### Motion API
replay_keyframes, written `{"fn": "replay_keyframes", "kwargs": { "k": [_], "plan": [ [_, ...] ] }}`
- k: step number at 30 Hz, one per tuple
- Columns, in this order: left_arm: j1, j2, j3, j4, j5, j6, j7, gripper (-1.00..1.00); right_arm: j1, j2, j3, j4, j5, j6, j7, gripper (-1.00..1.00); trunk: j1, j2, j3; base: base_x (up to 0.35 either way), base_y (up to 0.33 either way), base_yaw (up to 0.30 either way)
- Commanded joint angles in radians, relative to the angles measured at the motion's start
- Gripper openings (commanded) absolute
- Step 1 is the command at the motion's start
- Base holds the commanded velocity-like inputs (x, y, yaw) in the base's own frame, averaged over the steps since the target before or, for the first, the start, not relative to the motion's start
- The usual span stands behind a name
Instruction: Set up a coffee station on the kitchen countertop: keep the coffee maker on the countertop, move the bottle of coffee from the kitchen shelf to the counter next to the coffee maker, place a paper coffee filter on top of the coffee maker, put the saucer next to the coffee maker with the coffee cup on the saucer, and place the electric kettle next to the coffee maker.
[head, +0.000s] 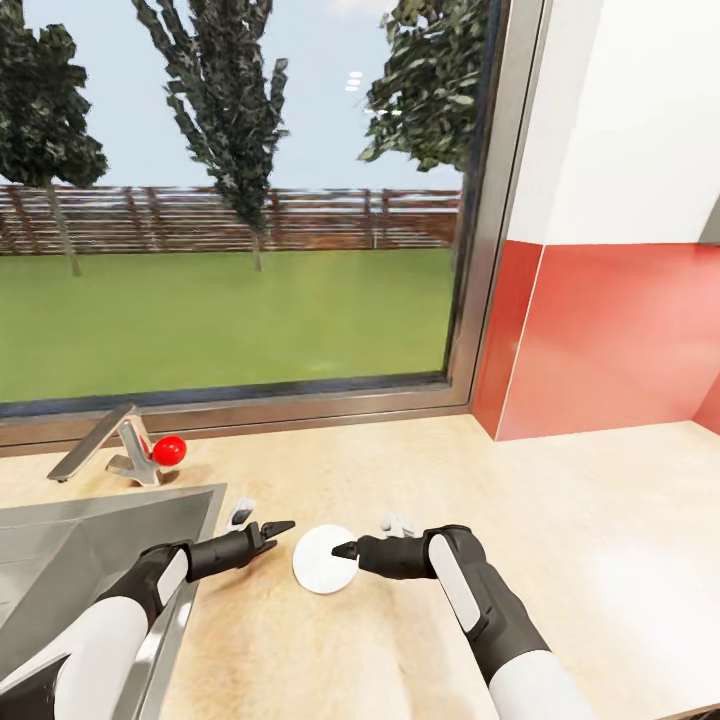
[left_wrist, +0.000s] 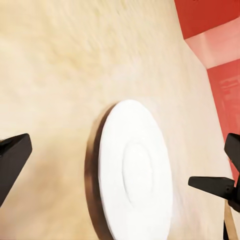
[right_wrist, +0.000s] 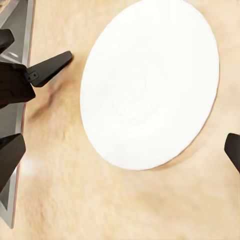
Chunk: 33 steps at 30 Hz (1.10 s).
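The saucer lies flat on the tan countertop, just right of the steel sink and between the two grippers. The left gripper points at it from the sink side, the right gripper reaches its right edge. Both wrist views show fingers spread wide with nothing held. A faucet with a red knob stands behind the sink

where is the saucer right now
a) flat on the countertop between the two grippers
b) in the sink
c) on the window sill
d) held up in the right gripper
a: the saucer lies flat on the countertop, with the left gripper on one side and the right gripper on the other, neither holding it.
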Motion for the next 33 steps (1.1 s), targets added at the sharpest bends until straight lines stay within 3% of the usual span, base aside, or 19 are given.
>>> {"fn": "replay_keyframes", "kwargs": {
  "k": [1,5,17,33],
  "plan": [
    [-0.001,-0.002,0.004,0.004,-0.016,0.006,-0.004,1.0,-0.001,0.0,-0.001,-0.001,0.01,0.004,0.009,1.0,0.001,-0.002,-0.003,0.004,0.0,0.0],
    [-0.001,-0.008,0.004,0.009,-0.015,0.005,-0.004,1.0,-0.001,0.0,-0.001,-0.001,0.011,0.004,0.009,1.0,0.001,-0.002,-0.003,0.001,0.0,0.0],
    [0.013,-0.067,0.004,0.011,-0.007,0.005,-0.004,1.0,-0.001,0.0,-0.003,0.038,0.01,0.004,0.009,1.0,0.001,-0.002,-0.003,0.0,0.0,0.0],
    [0.014,-0.077,0.003,0.011,-0.004,0.005,-0.005,1.0,-0.001,0.0,-0.006,0.06,0.01,-0.022,0.007,1.0,0.001,-0.002,-0.003,0.0,0.0,0.0]
  ]
}}
